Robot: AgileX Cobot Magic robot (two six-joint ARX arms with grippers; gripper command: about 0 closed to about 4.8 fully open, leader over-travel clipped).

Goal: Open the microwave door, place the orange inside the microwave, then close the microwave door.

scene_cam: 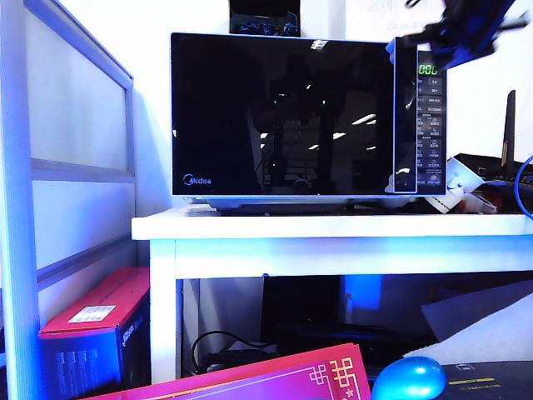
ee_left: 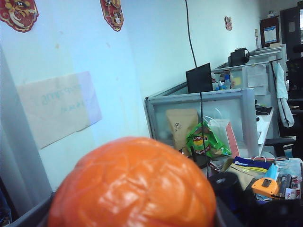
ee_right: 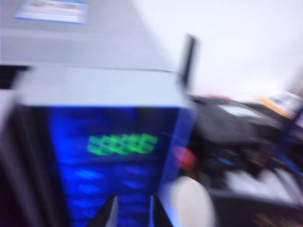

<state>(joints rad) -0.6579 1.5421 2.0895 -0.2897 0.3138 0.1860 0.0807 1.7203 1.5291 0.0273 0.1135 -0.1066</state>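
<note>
The microwave (scene_cam: 429,117) stands on a white table (scene_cam: 333,227) with its glossy black door (scene_cam: 283,112) shut. In the left wrist view the orange (ee_left: 132,184) fills the space between the dark fingers of my left gripper (ee_left: 135,218), which is shut on it; this gripper does not appear in the exterior view. My right gripper (scene_cam: 416,42) hovers, blurred, at the microwave's top right corner. In its wrist view the right gripper (ee_right: 132,215) faces the button panel below the green display (ee_right: 122,144), jaws a narrow gap apart with nothing between them.
A shiny blue egg (scene_cam: 410,379) and a red-pink card (scene_cam: 275,379) lie at the front. A red box (scene_cam: 96,321) sits low on the left beside a partition frame (scene_cam: 75,167). Cables and clutter (scene_cam: 475,179) crowd the table right of the microwave.
</note>
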